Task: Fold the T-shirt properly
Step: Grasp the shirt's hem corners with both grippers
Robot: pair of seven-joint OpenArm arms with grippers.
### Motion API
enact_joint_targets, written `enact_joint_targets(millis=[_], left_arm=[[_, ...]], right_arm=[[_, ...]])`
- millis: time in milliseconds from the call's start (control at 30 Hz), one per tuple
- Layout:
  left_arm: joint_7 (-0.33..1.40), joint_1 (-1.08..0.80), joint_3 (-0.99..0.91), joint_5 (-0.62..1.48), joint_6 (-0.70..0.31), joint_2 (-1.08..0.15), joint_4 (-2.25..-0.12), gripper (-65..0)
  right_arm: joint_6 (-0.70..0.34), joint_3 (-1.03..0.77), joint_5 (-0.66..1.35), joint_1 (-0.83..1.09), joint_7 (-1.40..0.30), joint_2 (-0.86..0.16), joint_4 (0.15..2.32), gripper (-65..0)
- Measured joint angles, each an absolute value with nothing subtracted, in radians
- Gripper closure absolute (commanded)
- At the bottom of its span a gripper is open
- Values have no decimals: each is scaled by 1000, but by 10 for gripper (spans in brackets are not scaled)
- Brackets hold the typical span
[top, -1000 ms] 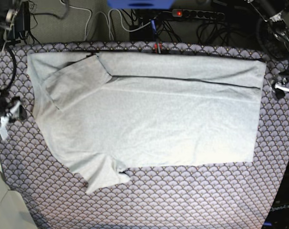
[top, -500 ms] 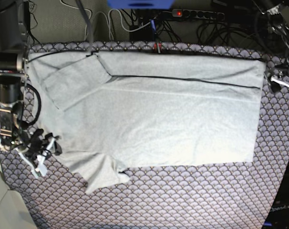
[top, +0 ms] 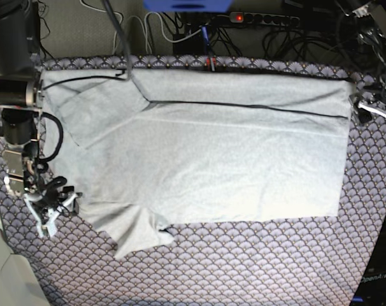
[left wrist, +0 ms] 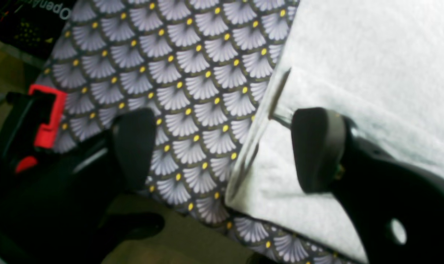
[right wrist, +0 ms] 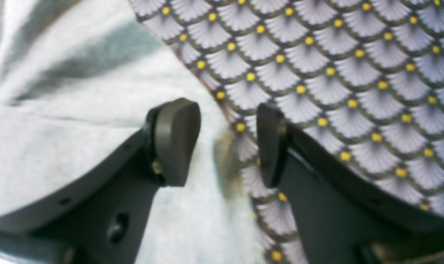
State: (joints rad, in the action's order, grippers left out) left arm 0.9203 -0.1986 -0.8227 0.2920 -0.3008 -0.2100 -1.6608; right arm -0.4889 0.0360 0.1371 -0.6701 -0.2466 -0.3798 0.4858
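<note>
The light grey T-shirt (top: 206,153) lies flat on the table, its far long side folded over toward the middle. No lettering shows on it. My right gripper (top: 56,207) is at the shirt's left edge, just above the near sleeve (top: 139,233). In the right wrist view it (right wrist: 223,143) is open, with one finger over the T-shirt (right wrist: 79,128) and the other over the patterned cloth. My left gripper (top: 363,106) is at the shirt's far right corner. In the left wrist view it (left wrist: 225,150) is wide open and straddles the edge of the T-shirt (left wrist: 353,55).
A purple-grey fan-scale cloth (top: 257,261) covers the table under the shirt. A power strip (top: 263,19) and cables lie beyond the far edge. A red clamp (left wrist: 46,113) sits at the table edge beside my left gripper.
My right arm has swung in from the left table edge to the shirt's left side near the near sleeve. My left gripper has crept a little toward the far right corner.
</note>
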Motion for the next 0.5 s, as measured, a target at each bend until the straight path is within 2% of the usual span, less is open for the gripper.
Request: enact_joint_targets(millis=[167,500], left_arm=[[912,-166,-823,293,-307,-202,-1661,-564],[923,-169,-822,290,-303,-199,-1661,-564]], right_arm=[[-488,41,137,-670,-246,-352,486,-303],[-480,40,135,-652,-218,-358,484,-303]])
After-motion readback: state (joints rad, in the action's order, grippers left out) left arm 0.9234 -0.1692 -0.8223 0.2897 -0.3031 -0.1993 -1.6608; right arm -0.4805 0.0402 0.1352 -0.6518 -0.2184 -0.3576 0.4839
